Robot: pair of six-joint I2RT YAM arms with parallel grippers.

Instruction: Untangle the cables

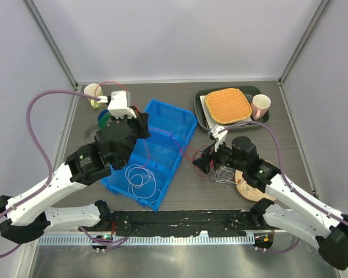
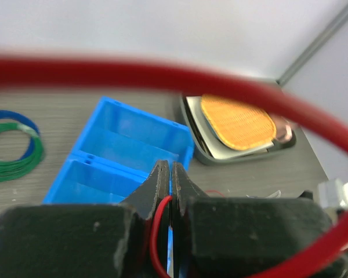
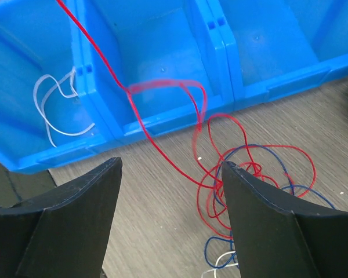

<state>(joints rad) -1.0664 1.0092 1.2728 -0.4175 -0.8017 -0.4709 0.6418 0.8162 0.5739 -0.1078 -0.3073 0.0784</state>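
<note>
Stretching between pale walls [image 1: 174, 35] and metal corner posts, a grey wood-grain surface [image 1: 162, 92] is carrying everything. In the top view a blue divided bin [image 1: 174, 119] is sitting near the centre; a dark tray [image 1: 200, 116] holding an orange woven mat [image 1: 227, 105] is resting toward 1 o'clock, with a pink cup [image 1: 260, 106] at its 3 o'clock edge; a small pale cup [image 1: 93, 91] is standing toward 10 o'clock.

The cables [image 1: 217, 171] are lying mostly as a loose red, blue and white tangle on the surface, just at 3 o'clock of the bin. The right tool [image 1: 206, 162] is hovering over them; its wrist view is showing the tool [image 3: 171, 174] spread wide, with the tangle [image 3: 249, 174] passing behind its right finger. From there one red cable [image 3: 162, 162] is climbing over the bin [image 3: 162, 46] toward 11 o'clock. Only this view is making the separate blue strands plain; a white cable [image 3: 58, 110] is curling inside the bin's left compartment.

The left tool [image 1: 140, 124] is hanging over the bin's 10 o'clock side. Its wrist view is showing what the top view is hiding: the tool [image 2: 169, 174] is pressed together, pinching the red cable [image 2: 156, 231], which is also arching, blurred, across the lens; green and blue coils [image 2: 11, 153] are lying at 9 o'clock.
</note>
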